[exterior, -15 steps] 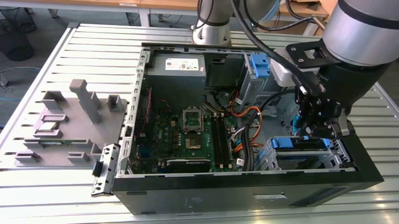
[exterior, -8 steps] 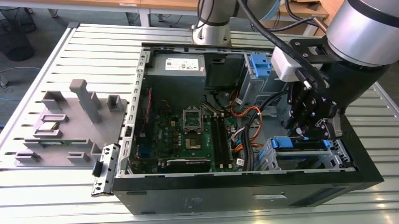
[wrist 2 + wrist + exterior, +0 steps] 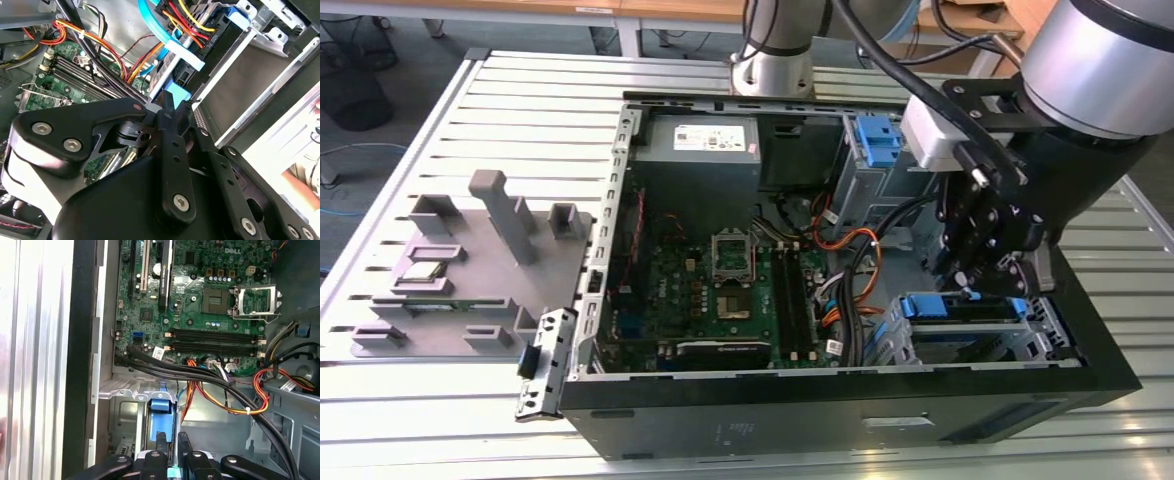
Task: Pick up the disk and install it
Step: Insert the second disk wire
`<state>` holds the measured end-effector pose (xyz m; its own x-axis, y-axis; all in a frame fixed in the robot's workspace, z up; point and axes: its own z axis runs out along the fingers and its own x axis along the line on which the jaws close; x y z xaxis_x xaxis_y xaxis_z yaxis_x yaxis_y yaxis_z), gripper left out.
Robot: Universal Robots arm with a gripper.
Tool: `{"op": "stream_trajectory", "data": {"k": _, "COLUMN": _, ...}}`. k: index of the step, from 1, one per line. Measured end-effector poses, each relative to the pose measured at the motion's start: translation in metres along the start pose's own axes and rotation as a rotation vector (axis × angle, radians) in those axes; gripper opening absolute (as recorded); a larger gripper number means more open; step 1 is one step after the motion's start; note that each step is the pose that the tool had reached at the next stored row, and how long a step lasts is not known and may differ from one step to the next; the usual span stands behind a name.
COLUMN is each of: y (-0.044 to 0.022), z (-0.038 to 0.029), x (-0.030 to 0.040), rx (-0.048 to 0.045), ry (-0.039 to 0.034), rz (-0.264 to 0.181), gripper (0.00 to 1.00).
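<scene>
The jaws [image 3: 970, 292] are nearly closed, clear of the blue rail of the disk [image 3: 966, 309], which sits directly beneath them in the drive cage [image 3: 1047, 335] of the open computer case [image 3: 1107, 372].

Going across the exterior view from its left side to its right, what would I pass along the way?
Grey holder block on the slatted table → green motherboard inside the open computer case → orange cables → gripper over the blue-railed disk in the drive cage.
</scene>
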<state>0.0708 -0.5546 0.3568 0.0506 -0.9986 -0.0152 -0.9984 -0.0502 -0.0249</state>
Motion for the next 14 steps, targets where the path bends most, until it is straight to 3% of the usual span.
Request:
{"op": "stream_trajectory", "data": {"k": 9, "y": -0.0015, "z": -0.0016, "x": 0.0001, "rx": 0.0015, "ry": -0.0120, "rz": 0.055, "gripper": 0.24}}
{"op": "stream_trajectory", "data": {"k": 14, "y": -0.0149, "z": -0.0013, "x": 0.0007, "rx": 0.0015, "ry": -0.0155, "rz": 0.056, "gripper": 0.24}}
